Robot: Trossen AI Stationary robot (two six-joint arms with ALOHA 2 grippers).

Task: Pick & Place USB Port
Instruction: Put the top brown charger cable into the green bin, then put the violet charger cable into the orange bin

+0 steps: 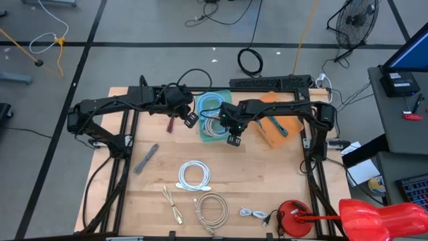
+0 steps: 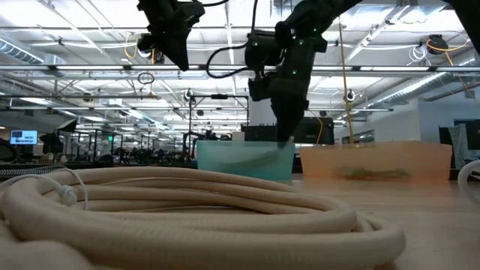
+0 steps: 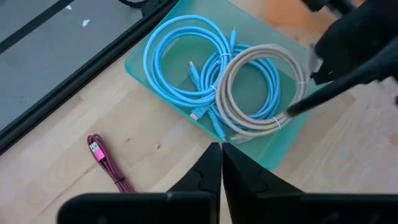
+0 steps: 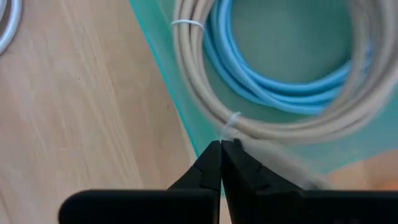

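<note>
A teal bin [image 1: 199,127] at the table's far middle holds coiled blue cables [image 3: 149,59] and a beige coiled cable [image 3: 222,93] that lies on top of them. My right gripper [image 4: 222,146] is shut, its tips down at the beige coil by the bin's near-right rim. My left gripper [image 3: 221,149] hangs shut above the table just left of the bin, with nothing between its fingers. A pink cable [image 3: 106,162] lies on the wood beside the bin. My right gripper has its shut fingertips [image 4: 214,155] against the beige coil's outer strand [image 4: 249,132], close to a white tie and right at the bin's rim. The fingers come from above, slanting down. The coil lies flat in the bin. I cannot tell whether a strand is caught between the tips.
An orange bin [image 1: 274,134] stands right of the teal one. On the near half of the table lie a white coil [image 1: 194,175], a beige coil [image 1: 212,207], two small cables [image 1: 172,204] [image 1: 254,214], a grey piece [image 1: 146,158] and a red object [image 1: 294,215].
</note>
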